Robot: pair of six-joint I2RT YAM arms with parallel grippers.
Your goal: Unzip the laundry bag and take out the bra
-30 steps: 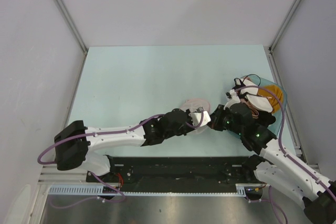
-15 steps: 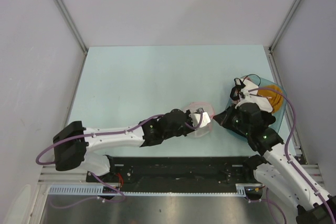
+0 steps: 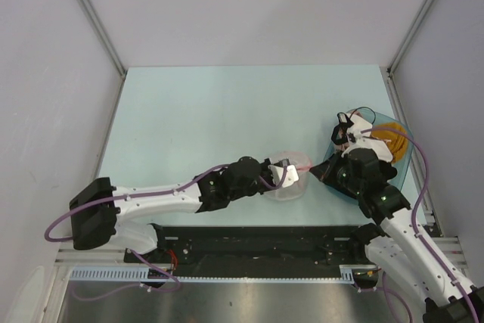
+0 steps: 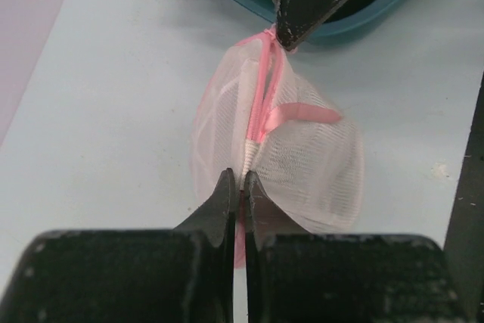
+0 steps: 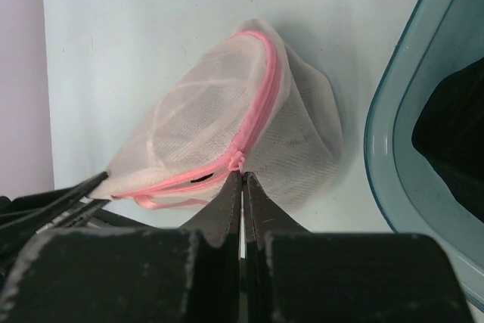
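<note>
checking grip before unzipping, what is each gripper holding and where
Both hold the laundry bag: the left gripper pinches its seam at one end, the right gripper pinches the pink zipper at the opposite end.

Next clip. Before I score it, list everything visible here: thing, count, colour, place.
laundry bag: one, white mesh with pink trim, between the two grippers, beside the basin
basin: one, teal, right edge of the table
cloth: one, orange, inside the basin
table: one, pale blue-green, walled on three sides
cables: purple, along both arms
left gripper: black, shut on the bag's seam
right gripper: black, shut on the bag's pink zip
</note>
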